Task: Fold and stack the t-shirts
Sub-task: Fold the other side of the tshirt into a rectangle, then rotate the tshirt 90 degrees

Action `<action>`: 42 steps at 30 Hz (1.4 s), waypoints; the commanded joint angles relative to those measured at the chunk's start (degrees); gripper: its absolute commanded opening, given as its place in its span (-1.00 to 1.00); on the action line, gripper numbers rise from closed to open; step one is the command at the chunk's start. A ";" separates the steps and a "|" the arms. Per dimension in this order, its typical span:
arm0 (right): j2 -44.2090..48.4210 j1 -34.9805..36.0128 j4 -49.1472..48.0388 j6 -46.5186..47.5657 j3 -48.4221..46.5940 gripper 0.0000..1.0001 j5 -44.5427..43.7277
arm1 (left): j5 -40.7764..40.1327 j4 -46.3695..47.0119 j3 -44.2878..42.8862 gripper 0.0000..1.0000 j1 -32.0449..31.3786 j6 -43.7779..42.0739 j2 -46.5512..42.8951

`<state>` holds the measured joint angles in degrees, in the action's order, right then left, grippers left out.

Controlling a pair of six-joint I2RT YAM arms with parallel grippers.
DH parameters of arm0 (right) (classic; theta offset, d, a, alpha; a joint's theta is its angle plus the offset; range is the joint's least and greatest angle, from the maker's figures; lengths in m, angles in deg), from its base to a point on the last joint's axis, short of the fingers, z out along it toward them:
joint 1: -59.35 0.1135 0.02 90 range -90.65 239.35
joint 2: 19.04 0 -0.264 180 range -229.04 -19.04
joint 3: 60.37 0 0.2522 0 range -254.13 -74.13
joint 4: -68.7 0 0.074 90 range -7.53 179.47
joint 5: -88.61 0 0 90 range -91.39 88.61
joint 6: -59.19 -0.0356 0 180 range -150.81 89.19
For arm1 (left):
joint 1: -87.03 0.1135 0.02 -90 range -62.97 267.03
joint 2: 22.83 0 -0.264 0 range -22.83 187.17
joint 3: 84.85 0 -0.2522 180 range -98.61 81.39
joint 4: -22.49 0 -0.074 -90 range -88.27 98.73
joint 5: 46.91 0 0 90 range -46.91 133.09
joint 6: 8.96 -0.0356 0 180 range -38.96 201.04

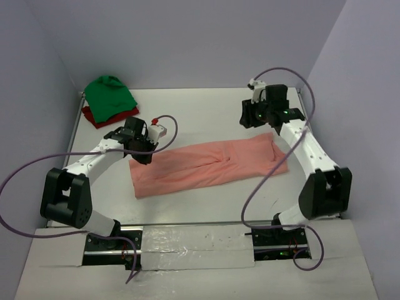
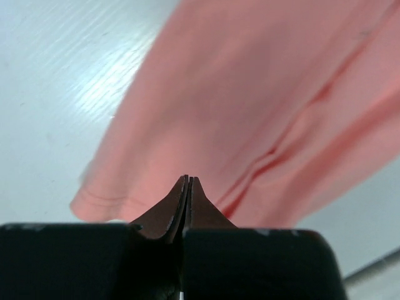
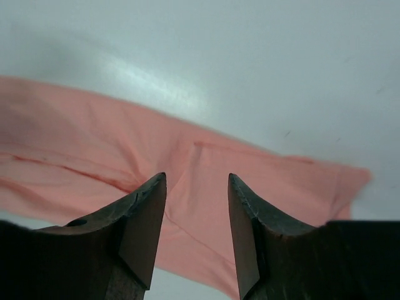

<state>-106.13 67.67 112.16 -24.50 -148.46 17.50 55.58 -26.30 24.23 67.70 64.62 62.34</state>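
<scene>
pink shirt (image 1: 209, 164) lies in a long strip, crosswise fold next imo: l gripper (image 2: 188, 181) pressed together on nothing, r gripper (image 3: 197, 178) spread, i need both pinching corners.

We found the salmon-pink t-shirt (image 1: 209, 164) to be soft, matt cloth, smooth in weave, with shallow creases and a stitched hem at its edge. The green t-shirt (image 1: 110, 95) and the dark red t-shirt (image 1: 94, 117) looked like the same dull, unprinted cloth. The table (image 1: 206, 106) was white, smooth and faintly glossy, with fine streaks in its sheen. The right gripper (image 3: 197, 187) had dark, matt fingers (image 3: 140, 219) with scuffed, slightly rough faces; the left gripper (image 2: 188, 181) looked alike. The arm shells (image 1: 94, 161) were glossy white plastic, and the cables (image 1: 282, 69) smooth lilac.
</scene>
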 commanded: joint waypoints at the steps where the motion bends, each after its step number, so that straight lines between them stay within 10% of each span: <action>1: 6.92 -0.93 -3.78 1.43 -0.38 0.03 -4.56 | -8.09 4.61 2.93 -1.00 1.57 1.67 0.78; 7: 11.59 -2.43 3.24 2.83 -2.93 0.01 -8.25 | -2.66 4.09 7.86 -1.00 2.81 -2.56 2.55; 10: 8.09 -2.34 10.52 3.01 -5.12 -0.50 -9.84 | -1.42 5.75 7.95 -0.99 2.98 -2.21 0.19; 11: 5.03 -2.34 12.21 3.27 -5.91 -0.98 -10.36 | -1.42 6.63 7.77 -0.96 3.07 -1.60 -0.95; 13: 2.03 -2.34 15.55 4.32 -5.75 -1.00 -11.95 | -3.34 9.26 7.16 -0.88 3.34 0.59 -4.89; 16: -0.18 -2.34 14.17 4.94 -0.92 -1.00 -12.92 | -6.15 16.11 6.37 -0.45 4.48 3.93 -11.23; 19: -2.99 -2.34 15.12 5.64 2.60 -1.00 -12.57 | -5.29 21.74 5.49 0.67 6.58 5.78 -15.80; 21: -3.61 -2.17 15.22 5.73 4.09 -1.00 -12.83 | -5.11 23.52 3.91 0.97 7.38 7.37 -15.91; 42: -17.15 3.37 14.18 7.06 10.96 -1.00 -15.72 | 6.22 20.88 -0.14 0.99 22.13 6.58 -15.91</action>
<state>-122.37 69.68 130.21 -17.46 -138.18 4.00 58.53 -5.25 26.57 87.42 71.33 47.47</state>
